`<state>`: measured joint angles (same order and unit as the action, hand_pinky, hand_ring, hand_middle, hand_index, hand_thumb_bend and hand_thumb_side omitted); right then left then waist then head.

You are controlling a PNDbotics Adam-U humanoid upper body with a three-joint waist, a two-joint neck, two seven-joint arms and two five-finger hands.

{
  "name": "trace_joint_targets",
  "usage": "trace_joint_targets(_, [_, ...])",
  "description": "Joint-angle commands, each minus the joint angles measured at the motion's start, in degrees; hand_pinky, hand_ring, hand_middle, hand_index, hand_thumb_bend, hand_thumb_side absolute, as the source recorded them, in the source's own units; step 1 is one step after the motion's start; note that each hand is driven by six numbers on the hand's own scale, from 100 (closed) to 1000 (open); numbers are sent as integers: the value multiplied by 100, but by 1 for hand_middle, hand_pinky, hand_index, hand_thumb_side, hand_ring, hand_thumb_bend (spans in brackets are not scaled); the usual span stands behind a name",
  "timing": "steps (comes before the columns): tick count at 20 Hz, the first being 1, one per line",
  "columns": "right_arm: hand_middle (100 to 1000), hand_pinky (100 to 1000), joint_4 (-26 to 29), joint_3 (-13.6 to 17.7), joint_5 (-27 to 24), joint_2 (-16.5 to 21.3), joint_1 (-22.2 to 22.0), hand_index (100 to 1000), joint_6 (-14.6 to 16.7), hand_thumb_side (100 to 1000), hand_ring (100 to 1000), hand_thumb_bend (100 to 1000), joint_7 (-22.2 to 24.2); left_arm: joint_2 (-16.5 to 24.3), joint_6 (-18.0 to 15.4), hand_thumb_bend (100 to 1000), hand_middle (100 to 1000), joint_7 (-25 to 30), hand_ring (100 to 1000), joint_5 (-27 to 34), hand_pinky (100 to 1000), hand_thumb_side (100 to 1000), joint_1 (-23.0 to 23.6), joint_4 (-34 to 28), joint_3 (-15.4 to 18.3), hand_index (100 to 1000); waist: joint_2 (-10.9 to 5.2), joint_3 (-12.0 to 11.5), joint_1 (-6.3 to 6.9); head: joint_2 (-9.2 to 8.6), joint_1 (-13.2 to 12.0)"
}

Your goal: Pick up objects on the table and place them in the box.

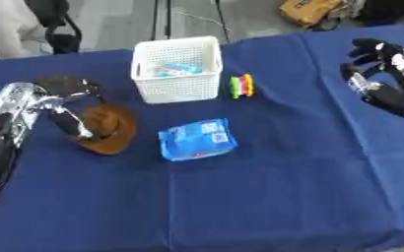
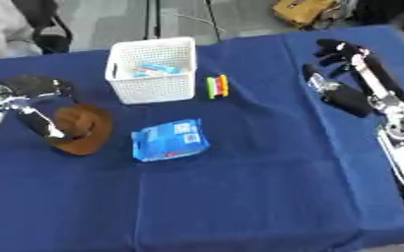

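A white mesh box (image 1: 176,74) stands at the back middle of the blue table, with a blue and white item (image 1: 174,69) inside it. A brown hat-shaped object (image 1: 112,129) lies to the front left of the box. My left hand (image 1: 65,89) sits against the hat's left side, spread wide, with one long digit (image 1: 73,123) lying across the hat's left edge. A blue packet (image 1: 197,139) lies flat in front of the box. A small multicoloured item (image 1: 242,85) lies just right of the box. My right hand (image 2: 343,74) hangs open at the far right, holding nothing.
The blue cloth (image 1: 266,197) covers the table, its front half bare. A yellow bag (image 2: 305,11) and chair legs stand on the floor behind the table. The table's right edge runs close under my right arm.
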<state>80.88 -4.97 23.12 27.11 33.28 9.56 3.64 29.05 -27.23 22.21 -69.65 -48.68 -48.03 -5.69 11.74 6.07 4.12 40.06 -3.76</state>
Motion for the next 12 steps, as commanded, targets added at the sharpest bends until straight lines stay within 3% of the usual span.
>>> trace_joint_targets(1, [756,633,131,34,-25,176,119,933,9,676,753,331,17,86,18,697,768,104,824,96,822,399,-67,8,74,793,-78,13,-26,-69,9])
trace_joint_targets(4, [756,633,133,36,-28,170,127,933,10,676,753,329,17,45,52,674,719,133,791,286,802,388,-59,79,101,762,-50,40,-31,-82,1])
trace_joint_targets(6, [756,633,132,37,-30,167,125,933,10,677,753,327,16,25,82,566,469,24,607,439,699,321,-69,59,133,549,-40,50,-34,-77,3])
trace_joint_targets(8, [755,633,128,40,-32,165,121,933,9,677,753,327,15,31,160,453,340,-257,515,583,625,260,-71,3,144,440,-38,54,-38,-71,7])
trace_joint_targets(10, [756,633,121,46,-33,164,112,933,6,677,753,328,13,34,297,336,268,-615,484,760,578,208,-61,-78,168,390,-48,49,-46,-62,16])
trace_joint_targets(12, [756,633,112,52,-34,163,101,933,3,677,753,327,9,47,429,290,258,-824,478,956,569,201,-48,-169,162,384,-65,41,-53,-53,22])
